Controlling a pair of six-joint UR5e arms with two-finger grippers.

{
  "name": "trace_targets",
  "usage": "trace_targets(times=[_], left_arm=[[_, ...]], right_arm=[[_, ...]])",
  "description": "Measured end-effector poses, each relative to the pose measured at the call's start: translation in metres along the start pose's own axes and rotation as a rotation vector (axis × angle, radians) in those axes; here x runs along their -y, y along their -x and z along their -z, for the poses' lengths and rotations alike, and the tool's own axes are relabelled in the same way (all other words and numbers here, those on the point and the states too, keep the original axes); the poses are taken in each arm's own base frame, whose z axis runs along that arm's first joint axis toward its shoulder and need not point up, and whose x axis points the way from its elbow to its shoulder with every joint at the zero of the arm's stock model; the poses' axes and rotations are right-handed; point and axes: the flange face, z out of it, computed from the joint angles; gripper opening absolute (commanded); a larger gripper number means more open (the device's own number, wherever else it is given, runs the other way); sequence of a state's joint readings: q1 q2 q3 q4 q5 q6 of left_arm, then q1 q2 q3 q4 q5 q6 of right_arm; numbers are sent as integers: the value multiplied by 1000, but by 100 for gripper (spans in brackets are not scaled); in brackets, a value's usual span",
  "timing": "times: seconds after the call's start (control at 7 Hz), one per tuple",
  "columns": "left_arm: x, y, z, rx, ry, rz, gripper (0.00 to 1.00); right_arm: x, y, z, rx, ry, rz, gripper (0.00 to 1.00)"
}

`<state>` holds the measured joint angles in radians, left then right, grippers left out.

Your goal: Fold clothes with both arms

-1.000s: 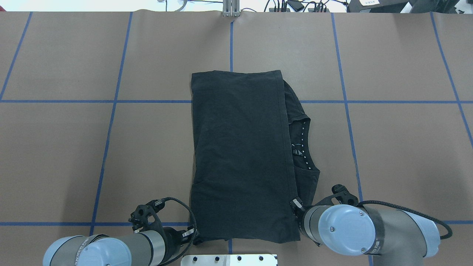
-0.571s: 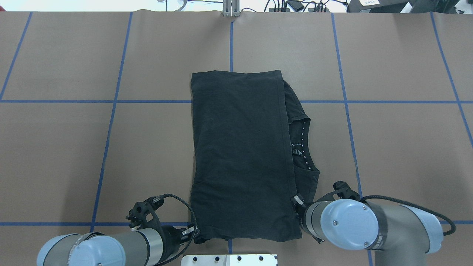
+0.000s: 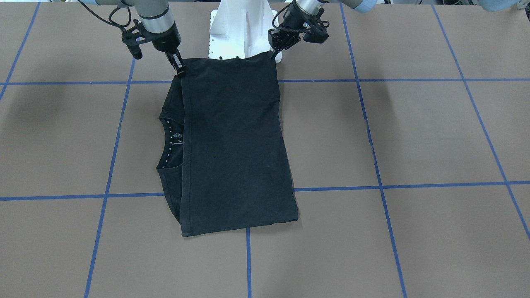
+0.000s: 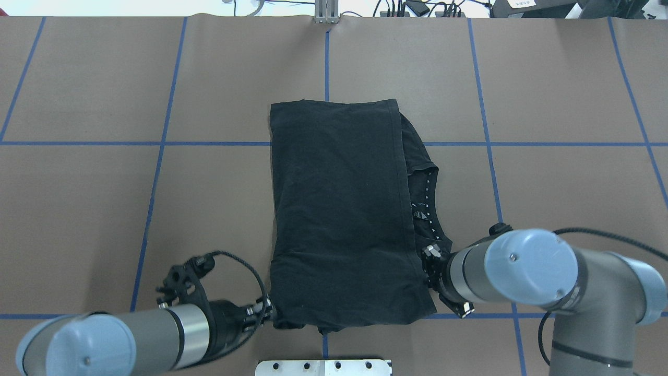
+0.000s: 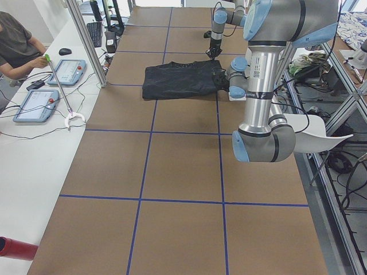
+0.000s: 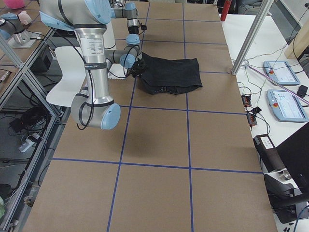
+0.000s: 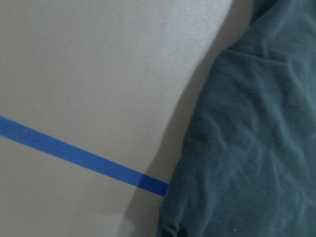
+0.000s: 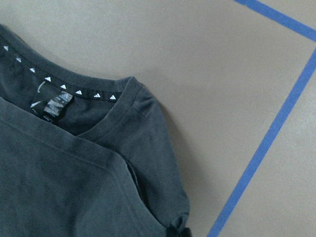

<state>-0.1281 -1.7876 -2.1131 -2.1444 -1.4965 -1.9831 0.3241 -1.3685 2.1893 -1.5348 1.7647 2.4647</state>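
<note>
The black T-shirt [image 4: 339,209] lies folded lengthwise on the brown table, also seen in the front view [image 3: 232,136]. Its collar with white triangles [image 4: 429,203] sticks out on the right and shows in the right wrist view [image 8: 79,92]. My left gripper [image 4: 270,313] is shut on the shirt's near left corner, also seen in the front view [image 3: 273,55]. My right gripper [image 4: 428,261] is shut on the near right edge just below the collar, also seen in the front view [image 3: 180,70]. The near edge is bunched and raised slightly. The logo is hidden.
The white base mount [image 4: 323,367] sits at the near table edge just behind the shirt. Blue tape lines [image 4: 156,172] grid the table. A metal post [image 4: 326,13] stands at the far edge. A seated operator [image 5: 17,46] and tablets are at the side bench.
Both grippers have moved away from the base toward the far side, carrying the shirt's near edge with them. The left one rose farther. The near edge now bunches.
</note>
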Motion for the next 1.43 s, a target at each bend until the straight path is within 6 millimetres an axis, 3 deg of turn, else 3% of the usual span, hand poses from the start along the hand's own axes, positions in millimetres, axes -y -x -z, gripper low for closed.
trace_targets(times=[0.29, 0.43, 0.71, 1.0, 1.14, 1.29, 1.43], left_arm=[[65, -38, 20, -23, -56, 15, 0], [100, -56, 23, -24, -93, -1, 0], [171, -98, 3, -16, -172, -14, 0], [240, -130, -26, 22, -248, -42, 0], [278, -142, -44, 54, -292, -69, 99], [325, -149, -67, 80, -334, -110, 100], [366, -150, -86, 90, -365, -150, 100]], right_arm=[[22, 42, 21, 20, 31, -6, 0], [37, 78, 25, 28, 39, -14, 0], [77, 161, 27, 23, 43, -18, 0], [106, 230, 12, 11, 4, 7, 0], [120, 271, -5, -11, -30, 31, 57], [140, 316, -23, -38, -64, 64, 100], [163, 348, -41, -42, -80, 115, 100]])
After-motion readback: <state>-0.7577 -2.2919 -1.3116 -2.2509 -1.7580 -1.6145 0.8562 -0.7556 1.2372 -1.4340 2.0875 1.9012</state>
